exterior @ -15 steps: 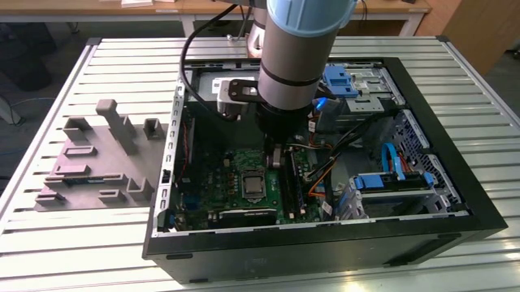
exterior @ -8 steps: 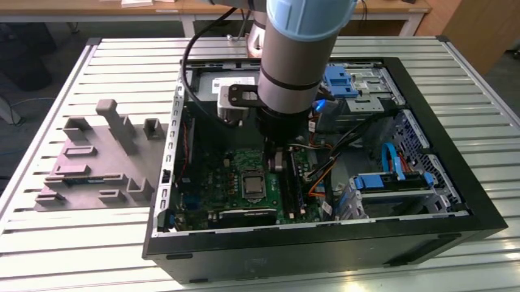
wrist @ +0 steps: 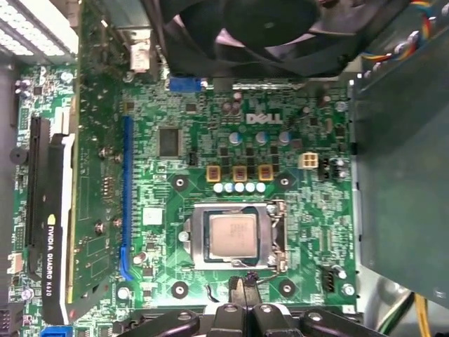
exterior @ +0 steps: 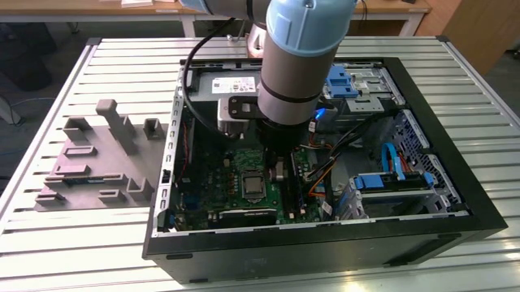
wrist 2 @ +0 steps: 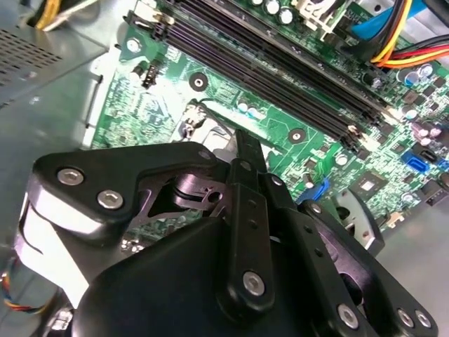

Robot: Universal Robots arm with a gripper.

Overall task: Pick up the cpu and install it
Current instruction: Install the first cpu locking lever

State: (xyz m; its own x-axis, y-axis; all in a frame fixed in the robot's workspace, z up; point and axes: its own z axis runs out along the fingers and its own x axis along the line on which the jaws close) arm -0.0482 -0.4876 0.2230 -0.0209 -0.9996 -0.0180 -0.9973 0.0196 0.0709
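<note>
Inside open pc case (exterior: 455,201), cpu (wrist: 232,235) sits flat in socket frame (wrist: 278,235) on green motherboard (wrist: 280,140). Gripper (wrist: 247,289) hangs just beside socket edge, fingertips (wrist: 242,288) pinched together, holding nothing, clear of chip. Grey tray (exterior: 97,164) sits outside on slatted table (exterior: 81,237), toward exterior view's left.

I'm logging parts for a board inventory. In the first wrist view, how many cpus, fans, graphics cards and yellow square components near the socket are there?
cpu: 1
fan: 1
graphics card: 1
yellow square components: 3
Total: 6
</note>
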